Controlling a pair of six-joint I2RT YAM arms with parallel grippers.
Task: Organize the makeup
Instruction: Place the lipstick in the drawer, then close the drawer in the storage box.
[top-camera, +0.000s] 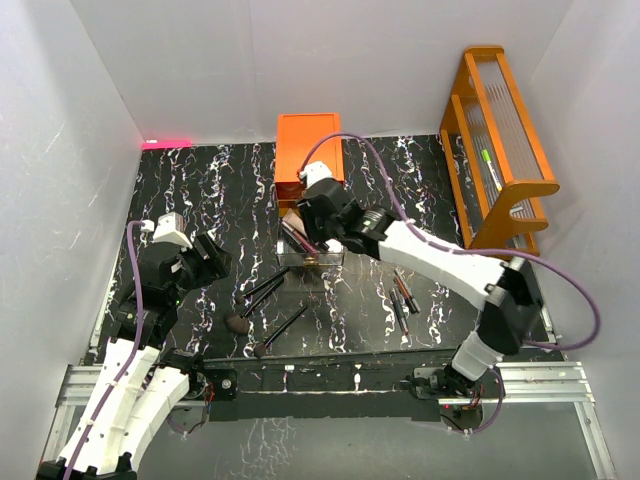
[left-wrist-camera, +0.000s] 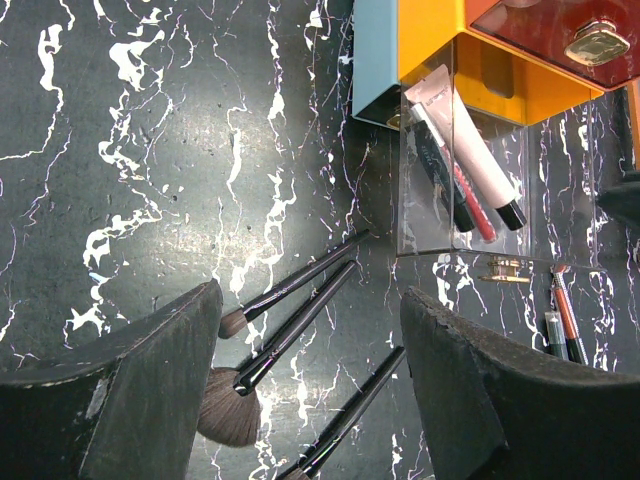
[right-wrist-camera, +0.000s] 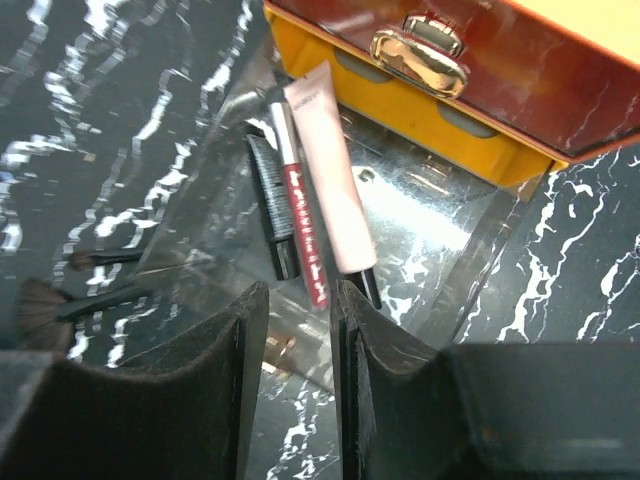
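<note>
I see the right pincer (right-wrist-camera: 298, 305) narrow, its gap a bit wider than the red tube (right-wrist-camera: 303, 215), hanging over the near end of the clear tray (right-wrist-camera: 440, 230) that sits against the orange drawer chest (top-camera: 310, 150). The red tube's near end sits at the gap; I can't tell from my feed if it's between the pads or below them. Pink tube (right-wrist-camera: 330, 170) and dark tube (right-wrist-camera: 268, 195) lie flat on either side of it, all in the tray. My left pincer (left-wrist-camera: 310, 302) is wide, holding nothing, above three black brushes (left-wrist-camera: 300, 282) loose on the counter (left-wrist-camera: 150, 150). Slim pencils (left-wrist-camera: 563, 312) lie on the counter right of the tray.
</note>
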